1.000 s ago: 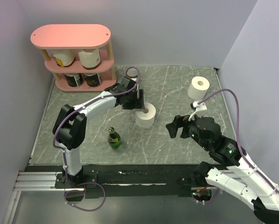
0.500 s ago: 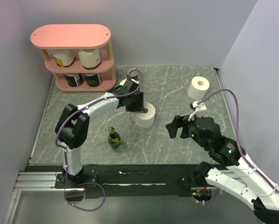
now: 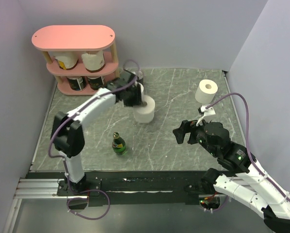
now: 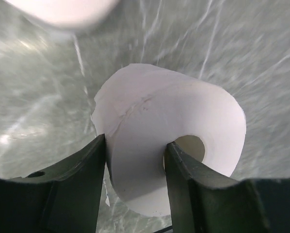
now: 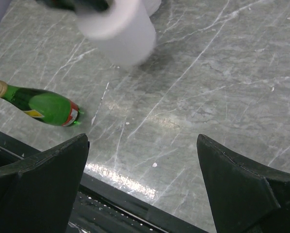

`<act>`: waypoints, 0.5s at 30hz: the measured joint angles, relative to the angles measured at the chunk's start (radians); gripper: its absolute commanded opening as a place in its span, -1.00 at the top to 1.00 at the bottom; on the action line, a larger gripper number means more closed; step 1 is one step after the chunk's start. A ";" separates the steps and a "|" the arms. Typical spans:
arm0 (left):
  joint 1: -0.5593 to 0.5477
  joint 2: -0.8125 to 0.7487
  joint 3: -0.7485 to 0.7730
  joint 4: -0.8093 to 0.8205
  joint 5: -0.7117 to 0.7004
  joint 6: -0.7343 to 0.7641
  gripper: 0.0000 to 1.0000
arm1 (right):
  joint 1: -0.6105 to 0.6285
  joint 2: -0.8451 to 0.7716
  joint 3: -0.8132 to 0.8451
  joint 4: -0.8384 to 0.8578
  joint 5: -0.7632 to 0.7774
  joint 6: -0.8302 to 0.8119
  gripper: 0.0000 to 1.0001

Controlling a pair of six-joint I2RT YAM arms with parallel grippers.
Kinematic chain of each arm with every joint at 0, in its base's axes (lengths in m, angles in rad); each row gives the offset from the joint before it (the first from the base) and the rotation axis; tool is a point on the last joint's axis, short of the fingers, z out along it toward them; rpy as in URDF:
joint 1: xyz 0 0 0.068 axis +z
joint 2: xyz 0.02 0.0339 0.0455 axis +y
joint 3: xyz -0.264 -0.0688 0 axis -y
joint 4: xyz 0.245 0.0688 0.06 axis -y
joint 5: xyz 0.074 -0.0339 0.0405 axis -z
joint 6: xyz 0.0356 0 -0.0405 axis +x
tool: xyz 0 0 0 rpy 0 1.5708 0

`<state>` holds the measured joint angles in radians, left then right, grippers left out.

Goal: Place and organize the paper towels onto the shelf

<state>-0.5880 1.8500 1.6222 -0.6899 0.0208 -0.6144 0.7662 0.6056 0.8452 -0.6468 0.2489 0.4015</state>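
The pink shelf (image 3: pixel 73 38) at the far left carries labelled containers (image 3: pixel 92 60) on its lower tiers, and near its right end the left gripper (image 4: pixel 135 145) clamps a white roll (image 4: pixel 150 107) by its wall, one finger inside the core, while the right gripper (image 5: pixel 142 141) gapes wide.

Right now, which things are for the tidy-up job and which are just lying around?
For the job:
- held white roll, pinched in the left gripper
- standing white roll near the right wall
- pink shelf

Just lying about:
- green bottle
- four shelved containers
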 measured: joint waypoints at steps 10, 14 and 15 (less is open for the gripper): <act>0.311 -0.274 0.262 -0.109 0.003 -0.002 0.24 | 0.000 0.003 0.018 -0.016 0.005 -0.002 -0.99; 0.459 -0.288 0.441 -0.170 0.023 0.011 0.27 | 0.000 0.038 0.077 -0.037 -0.002 0.002 -0.99; 0.486 -0.287 0.468 -0.177 0.029 0.012 0.28 | 0.000 0.043 0.087 -0.037 -0.004 0.002 -0.99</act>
<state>-0.1020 1.5627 2.0899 -0.8669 0.0502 -0.6022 0.7662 0.6483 0.9321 -0.6838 0.2447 0.4034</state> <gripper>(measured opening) 0.516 0.994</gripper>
